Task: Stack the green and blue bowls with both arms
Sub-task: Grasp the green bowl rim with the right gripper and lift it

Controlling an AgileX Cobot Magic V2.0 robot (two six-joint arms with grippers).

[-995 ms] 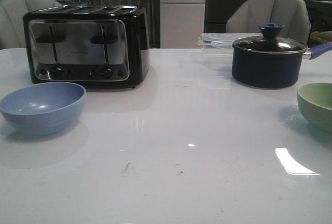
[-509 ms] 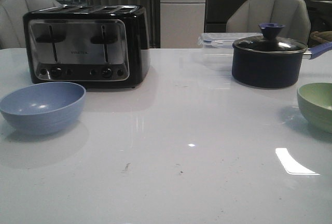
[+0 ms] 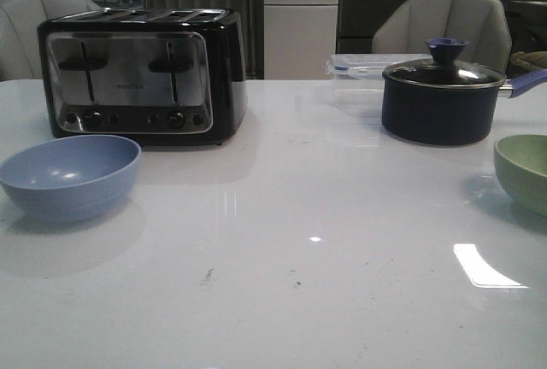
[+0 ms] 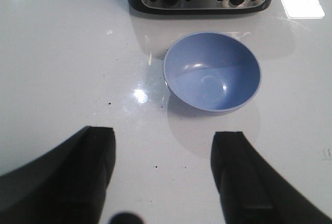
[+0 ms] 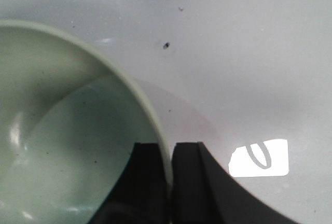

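Spanning the whole front view, the white table (image 3: pixel 282 241) carries a black-and-chrome toaster (image 3: pixel 141 74) at back left and a dark navy lidded pot (image 3: pixel 442 100) at back right, neither of which has moved. The one change vs. a second ago: the green bowl (image 3: pixel 523 172) has slid a little toward the right edge of the front view and is cut off more by it (it also sits very slightly higher in frame). The blue bowl (image 3: pixel 70 175) is where it was, front left, just ahead of the toaster, well apart from the green one.

Both bowls stand upright, mouths facing up; being round, they have no long axis to speak of.

The right gripper (image 5: pixel 169 182) is clamped on the green bowl's rim (image 5: pixel 78 146), one finger (image 5: pixel 148 182) inside the wall, the other outside. The left gripper (image 4: pixel 163 175) hangs above the table w/ fingers (image 4: pixel 93 167) spread wide, holding nothing, the blue bowl (image 4: pixel 212 73) ahead of them, near but not touching.
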